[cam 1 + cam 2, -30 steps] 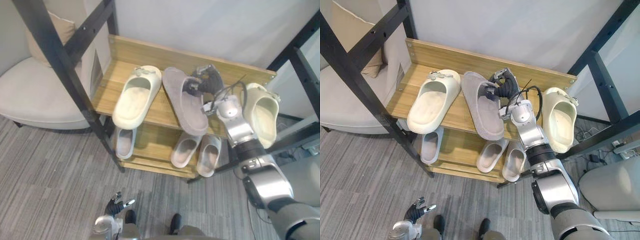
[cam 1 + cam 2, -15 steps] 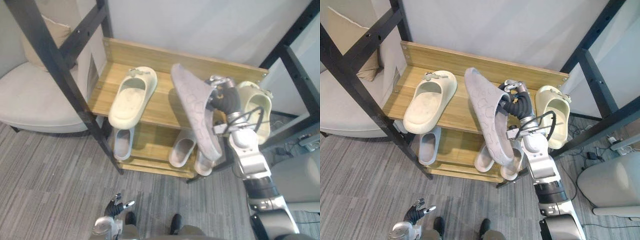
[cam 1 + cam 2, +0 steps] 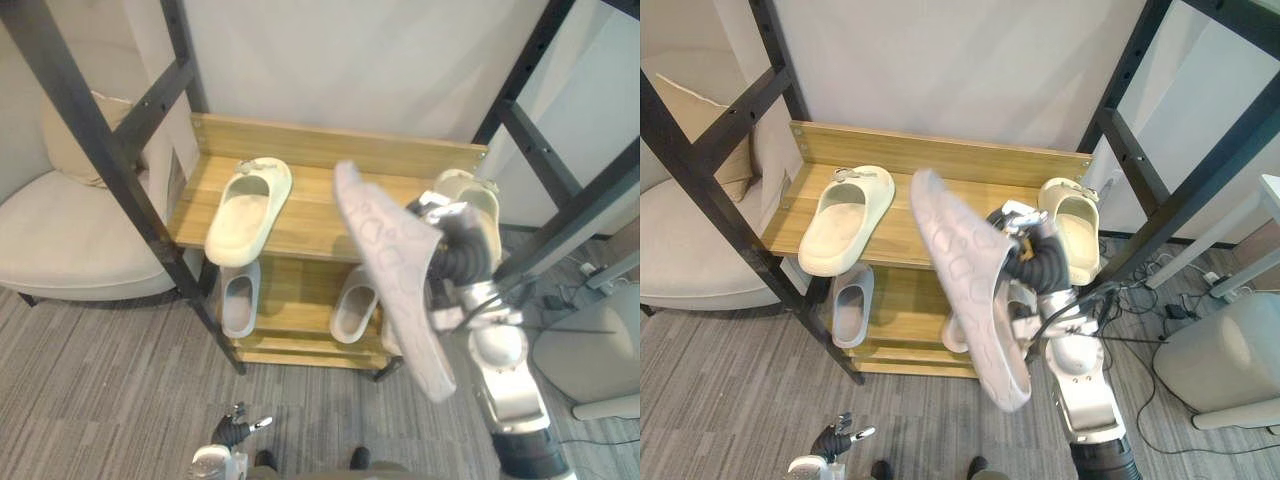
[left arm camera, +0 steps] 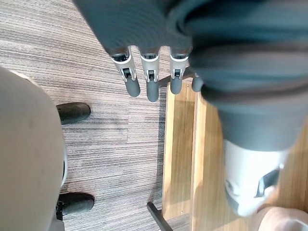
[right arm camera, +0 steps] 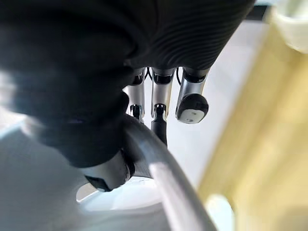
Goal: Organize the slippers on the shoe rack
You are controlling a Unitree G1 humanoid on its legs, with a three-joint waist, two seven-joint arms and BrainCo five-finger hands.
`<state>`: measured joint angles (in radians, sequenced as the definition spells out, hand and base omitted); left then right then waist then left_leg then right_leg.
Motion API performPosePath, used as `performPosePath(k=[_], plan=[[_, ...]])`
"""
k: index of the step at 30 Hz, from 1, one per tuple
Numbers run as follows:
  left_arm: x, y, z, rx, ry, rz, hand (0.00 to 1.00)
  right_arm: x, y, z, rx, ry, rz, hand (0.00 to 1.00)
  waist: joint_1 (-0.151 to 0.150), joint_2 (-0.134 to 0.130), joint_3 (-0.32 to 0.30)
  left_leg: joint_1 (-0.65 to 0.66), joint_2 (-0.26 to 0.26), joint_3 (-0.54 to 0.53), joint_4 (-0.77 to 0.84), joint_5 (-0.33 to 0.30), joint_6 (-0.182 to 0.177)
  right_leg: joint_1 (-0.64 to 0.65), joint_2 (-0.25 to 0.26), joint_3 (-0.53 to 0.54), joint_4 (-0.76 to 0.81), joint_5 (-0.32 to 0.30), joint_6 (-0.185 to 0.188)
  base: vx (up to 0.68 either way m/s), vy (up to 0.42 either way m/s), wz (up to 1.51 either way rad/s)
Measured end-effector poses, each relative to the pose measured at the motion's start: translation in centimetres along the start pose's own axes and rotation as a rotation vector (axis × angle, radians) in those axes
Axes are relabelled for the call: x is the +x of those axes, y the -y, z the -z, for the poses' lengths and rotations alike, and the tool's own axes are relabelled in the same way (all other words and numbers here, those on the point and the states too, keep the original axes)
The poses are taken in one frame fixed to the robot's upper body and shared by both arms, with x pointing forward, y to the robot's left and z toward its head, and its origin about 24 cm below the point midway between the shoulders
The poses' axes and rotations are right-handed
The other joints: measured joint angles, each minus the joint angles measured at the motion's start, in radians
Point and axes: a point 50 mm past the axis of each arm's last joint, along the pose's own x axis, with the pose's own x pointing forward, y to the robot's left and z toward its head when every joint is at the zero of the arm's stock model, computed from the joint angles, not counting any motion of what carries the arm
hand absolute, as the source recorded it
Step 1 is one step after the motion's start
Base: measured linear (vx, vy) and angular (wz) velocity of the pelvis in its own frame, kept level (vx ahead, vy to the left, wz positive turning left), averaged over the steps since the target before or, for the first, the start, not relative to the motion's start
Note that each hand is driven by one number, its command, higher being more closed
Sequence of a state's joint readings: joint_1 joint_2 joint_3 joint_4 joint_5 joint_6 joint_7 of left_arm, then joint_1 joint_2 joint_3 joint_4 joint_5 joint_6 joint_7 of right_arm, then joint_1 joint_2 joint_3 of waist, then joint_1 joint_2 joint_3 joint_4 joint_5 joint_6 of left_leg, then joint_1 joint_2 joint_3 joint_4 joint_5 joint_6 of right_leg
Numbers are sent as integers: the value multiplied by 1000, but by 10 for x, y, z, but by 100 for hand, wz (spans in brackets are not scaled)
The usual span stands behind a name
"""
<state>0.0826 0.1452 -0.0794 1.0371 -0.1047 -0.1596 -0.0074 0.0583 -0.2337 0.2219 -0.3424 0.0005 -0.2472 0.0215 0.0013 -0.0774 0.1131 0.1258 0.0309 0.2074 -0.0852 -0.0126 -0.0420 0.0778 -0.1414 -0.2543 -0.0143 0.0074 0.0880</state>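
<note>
A wooden shoe rack stands against the wall. On its top shelf lie a cream slipper at the left and a second cream slipper at the right end. My right hand is shut on a grey slipper, held in the air in front of the rack, tilted with its patterned sole facing me. In the right wrist view the fingers curl round the grey slipper's edge. My left hand hangs low near the floor, its fingers straight and holding nothing.
Pale slippers sit on the lower shelf. Black metal frame bars cross in front of the rack on both sides. A beige armchair stands at the left, a white rounded object at the right.
The right hand has lifted the grey slipper off the top shelf and drawn it toward me, tipping its sole up. The camera has moved back and up.
</note>
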Motion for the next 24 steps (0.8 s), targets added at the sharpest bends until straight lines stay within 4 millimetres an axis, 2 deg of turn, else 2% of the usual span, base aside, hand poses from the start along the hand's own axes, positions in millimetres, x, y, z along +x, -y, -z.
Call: performPosePath(k=[3, 4, 6, 7, 8, 9, 10, 12, 14, 16, 20, 22, 23, 24], plan=[[0, 5, 3, 27, -13, 21, 0, -16, -25, 19, 63, -112, -110, 100, -1, 17, -12, 16, 0, -2, -2, -1, -1, 20, 0, -2, -9, -1, 2, -7, -6, 1], [0, 6, 3, 32, -14, 24, 0, -18, -27, 23, 69, -129, -122, 100, -1, 18, -14, 17, 0, -2, -2, -1, -2, 20, 0, -1, -9, -1, 3, 0, 0, 0], [0, 7, 2, 54, -9, 34, 0, -29, -41, 45, 93, -237, -180, 100, 1, 23, -16, -13, 8, -1, 23, -20, -16, -17, -5, -1, 34, -27, -1, -50, -34, 1], [0, 7, 1, 60, -7, 36, 0, -30, -42, 47, 94, -250, -185, 100, 1, 23, -16, -29, 9, -2, 40, -28, -14, -31, -8, -1, 49, -35, -3, -52, -45, 2], [2, 7, -4, 71, 6, 39, 0, -34, -46, 56, 79, -290, -208, 100, 6, 18, -8, -85, 14, -4, 129, -65, -12, -75, -19, 1, 112, -52, -2, -42, -31, 4], [4, 8, -9, 76, 19, 43, 0, -36, -49, 63, 63, -321, -230, 100, 7, 27, 9, -143, 22, -9, 240, -105, -6, -107, -26, 0, 172, -75, -6, -39, -25, 4], [4, 10, -10, 78, 24, 46, 0, -36, -50, 65, 58, -328, -235, 100, 7, 34, 17, -166, 30, -10, 285, -125, -6, -119, -26, -1, 195, -83, -6, -34, -10, 4], [9, 15, -25, 85, 62, 62, 0, -25, -47, 73, 1, -333, -248, 100, 6, 64, 74, -283, 63, -28, 485, -201, 0, -192, -31, -3, 331, -138, -9, -72, 3, 9], [13, 16, -38, 86, 95, 65, 0, -14, -45, 79, -26, -335, -253, 100, 8, 68, 110, -357, 74, -44, 577, -234, 3, -263, -45, -10, 436, -182, -12, -145, -14, 25], [17, 14, -59, 66, 154, 60, 0, 5, -41, 83, -102, -323, -254, 100, 18, 68, 173, -451, 79, -75, 696, -283, -2, -347, -74, -25, 575, -253, -12, -195, -55, 34], [18, 14, -82, 46, 237, 58, 0, 28, -33, 82, -193, -290, -226, 100, 40, 71, 220, -559, 74, -108, 792, -310, 1, -443, -108, -46, 697, -304, -21, -126, -37, 24], [18, 11, -96, 18, 303, 32, 0, 52, -25, 74, -267, -235, -194, 100, 49, 72, 249, -634, 73, -124, 853, -315, 3, -511, -126, -56, 769, -324, -35, -86, -25, 22], [17, 10, -100, 16, 320, 26, 0, 57, -23, 73, -282, -223, -182, 100, 50, 75, 257, -647, 74, -128, 866, -316, 2, -522, -128, -58, 784, -330, -38, -61, -11, 16], [17, 9, -109, 12, 359, 14, 0, 71, -13, 67, -326, -194, -136, 100, 57, 75, 275, -682, 74, -136, 898, -320, -1, -551, -139, -63, 822, -341, -41, -43, -9, 14]])
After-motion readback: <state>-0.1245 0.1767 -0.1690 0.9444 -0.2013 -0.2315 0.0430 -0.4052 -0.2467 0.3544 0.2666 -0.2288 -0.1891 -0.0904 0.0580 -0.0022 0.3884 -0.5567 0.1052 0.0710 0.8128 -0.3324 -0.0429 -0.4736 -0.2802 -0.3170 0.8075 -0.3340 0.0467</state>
